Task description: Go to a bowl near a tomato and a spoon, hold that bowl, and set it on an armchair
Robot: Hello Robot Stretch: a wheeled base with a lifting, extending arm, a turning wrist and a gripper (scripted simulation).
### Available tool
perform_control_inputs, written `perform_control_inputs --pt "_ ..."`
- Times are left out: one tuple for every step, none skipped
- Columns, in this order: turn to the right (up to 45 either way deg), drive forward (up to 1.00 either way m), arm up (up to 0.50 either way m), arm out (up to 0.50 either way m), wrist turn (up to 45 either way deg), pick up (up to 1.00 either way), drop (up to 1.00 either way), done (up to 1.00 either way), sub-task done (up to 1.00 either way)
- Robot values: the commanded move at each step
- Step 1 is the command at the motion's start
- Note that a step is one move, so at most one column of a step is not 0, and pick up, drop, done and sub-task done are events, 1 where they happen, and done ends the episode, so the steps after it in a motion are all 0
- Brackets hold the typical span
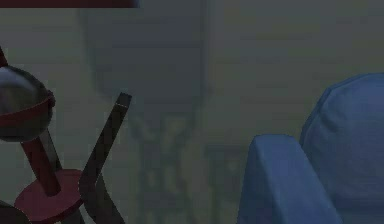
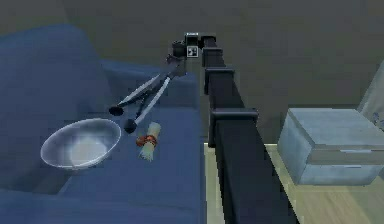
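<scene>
Arm side view. Blue armchair (image 2: 60, 70) takes up the left half, backrest toward upper left, seat cushion running toward the middle. Bowl (image 2: 84, 146), pale grey and metallic, sits upright on the seat cushion in the lower left, its inside facing up. It rests on the cushion, not lifted.

Arm (image 2: 228, 120), a dark square bar, rises from the bottom edge just right of the middle, alongside the seat's right edge. Two small white squares with black marks (image 2: 191, 45) at its far end. From there the pincer (image 2: 123, 117) reaches down and left across the cushion, two thin fingers (image 2: 150, 88) slanting toward the bowl. Their tips end just beside the bowl's upper right rim; touching or apart cannot be told. How wide the pincer stands cannot be told. Whether it has hold of anything cannot be told either, since the bowl lies on the seat right at its far end.

Small pale roll with a red band (image 2: 149, 140) lies on the cushion just right of the bowl, below the fingertips.

Pale blue box (image 2: 335, 145) on the floor (image 2: 290, 190) at the right, well apart from the armchair.

Forward view. Dim. Dark ball with a red band (image 1: 20, 100) at the left edge, above a red base (image 1: 50, 192) with a dark slanted strut (image 1: 105, 150). Blue cushioned piece (image 1: 335, 150) at the right. Grey-green wall (image 1: 280, 50) behind.
</scene>
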Motion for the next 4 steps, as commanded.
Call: perform_control_inputs --pt "0.0 0.00 0.00 0.00 45.0 0.00 0.00 0.00 0.00" --pt "0.0 0.00 0.00 0.00 39.0 0.00 0.00 0.00 0.00" --pt "0.0 0.00 -0.18 0.00 0.0 0.00 0.00 0.00 0.00" --pt "0.0 0.00 -0.32 0.00 0.0 0.00 0.00 0.00 0.00"
